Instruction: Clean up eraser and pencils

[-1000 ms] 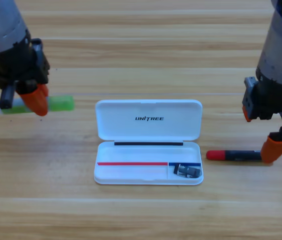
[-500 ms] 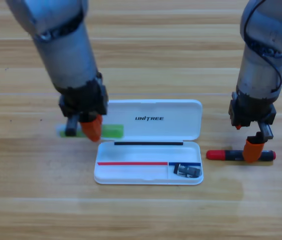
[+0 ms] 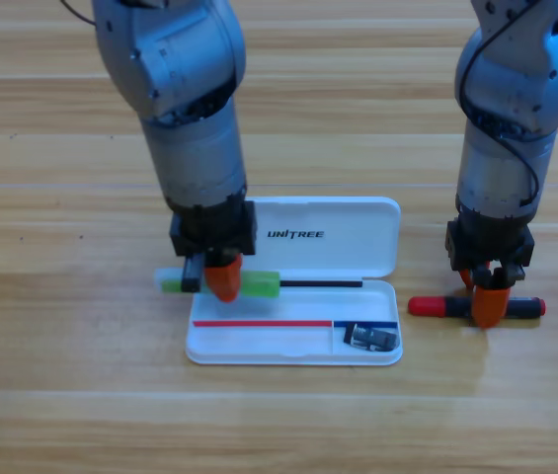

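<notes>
My left gripper [image 3: 216, 283] is shut on the green pencil [image 3: 254, 285], holding it level over the back left edge of the white case's tray [image 3: 259, 346]. The pencil's whitish end sticks out left past the case. The eraser [image 3: 371, 338] lies in the tray's small right compartment. The black pencil with a red end [image 3: 435, 306] lies on the table right of the case. My right gripper [image 3: 487, 304] points straight down onto the middle of this pencil, one orange jaw in front of it.
The case lid [image 3: 338, 237] printed UNITREE lies open flat behind the tray. Both grey arms come down from the top edge, the left one over the lid's left end.
My left gripper has carried the green pencil rightward from the far left of the table to the case. My right gripper has shifted left along the black pencil and lowered onto it.
</notes>
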Action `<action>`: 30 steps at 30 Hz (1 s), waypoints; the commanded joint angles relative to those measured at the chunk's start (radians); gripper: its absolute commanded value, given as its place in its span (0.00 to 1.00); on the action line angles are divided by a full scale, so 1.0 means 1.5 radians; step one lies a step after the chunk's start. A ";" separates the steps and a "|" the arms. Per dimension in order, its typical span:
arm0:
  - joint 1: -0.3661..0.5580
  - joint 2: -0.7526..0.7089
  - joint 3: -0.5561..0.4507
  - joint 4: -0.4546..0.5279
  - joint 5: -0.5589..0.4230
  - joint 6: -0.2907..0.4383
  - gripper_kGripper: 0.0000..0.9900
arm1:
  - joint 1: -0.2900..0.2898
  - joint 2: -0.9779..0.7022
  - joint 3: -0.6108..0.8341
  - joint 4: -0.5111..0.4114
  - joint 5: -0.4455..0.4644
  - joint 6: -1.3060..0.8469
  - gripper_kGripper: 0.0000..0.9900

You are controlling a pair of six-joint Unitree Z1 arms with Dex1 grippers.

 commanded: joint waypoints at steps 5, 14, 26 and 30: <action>-0.033 0.045 -0.020 -0.007 -0.029 -0.023 0.00 | -0.017 0.042 0.012 -0.009 0.033 -0.013 0.00; -0.043 0.057 -0.022 -0.021 -0.040 -0.035 0.00 | -0.024 -0.057 0.029 -0.005 0.065 -0.012 0.00; -0.046 0.071 -0.021 -0.027 -0.049 -0.044 0.00 | 0.001 -0.127 -0.006 0.108 0.058 -0.014 0.00; -0.048 0.074 -0.022 -0.031 -0.050 -0.045 0.00 | 0.007 -0.118 -0.007 0.108 0.051 -0.009 0.00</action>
